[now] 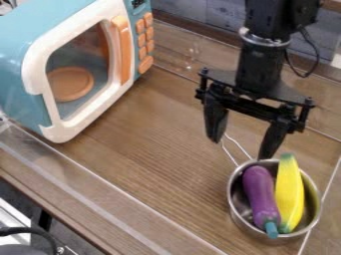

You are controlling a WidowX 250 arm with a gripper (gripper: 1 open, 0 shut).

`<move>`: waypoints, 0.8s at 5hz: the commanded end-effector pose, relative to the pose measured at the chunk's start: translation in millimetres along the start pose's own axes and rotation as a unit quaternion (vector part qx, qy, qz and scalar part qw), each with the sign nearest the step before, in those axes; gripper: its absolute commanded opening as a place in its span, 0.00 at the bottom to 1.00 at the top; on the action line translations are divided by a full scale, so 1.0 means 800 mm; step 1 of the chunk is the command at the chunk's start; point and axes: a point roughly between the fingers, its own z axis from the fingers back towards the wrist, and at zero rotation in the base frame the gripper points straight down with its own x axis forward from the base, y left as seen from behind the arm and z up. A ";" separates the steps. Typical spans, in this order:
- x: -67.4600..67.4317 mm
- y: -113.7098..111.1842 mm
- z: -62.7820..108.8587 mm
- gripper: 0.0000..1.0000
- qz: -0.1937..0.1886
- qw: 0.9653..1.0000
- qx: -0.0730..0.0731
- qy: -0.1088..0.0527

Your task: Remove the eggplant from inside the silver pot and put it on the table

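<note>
Purple and glossy, the small elongated toy eggplant (258, 198) lies inside the small round shiny silver pot (237, 204) at about five o'clock in the view, its teal-blue stem cap pointing toward the near rim. Beside it in the same pot, on the side toward three o'clock, lies a yellow corn-like toy with a green tip (289, 190); the two appear to touch along their lengths. The pot stands on the brown wood-grain tabletop (147, 139), and its thin wire loop handle (234, 149) reaches up toward twelve o'clock.

Above that handle hangs the black robot gripper (249, 134), pointing straight down, its two fingers spread wide and grasping nothing — one finger (214, 125) stands toward nine o'clock of the handle, the other toward three o'clock, above the corn's green tip. From the gripper, the eggplant lies at about six o'clock, lower in the view and apart from both fingertips. How high the fingertips hang over the table cannot be told from this single angle.

At about ten o'clock, well apart from the pot, stands a teal and white toy microwave with an orange button panel (74, 62), its door showing an orange plate inside.
</note>
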 end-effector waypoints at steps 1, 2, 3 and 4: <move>0.001 -0.009 0.019 1.00 -0.021 0.999 -0.010 -0.027; 0.000 -0.008 0.018 1.00 -0.053 0.998 -0.007 -0.026; -0.001 -0.006 0.016 1.00 -0.082 0.996 -0.003 -0.024; 0.009 0.006 0.022 1.00 -0.065 0.998 -0.004 -0.025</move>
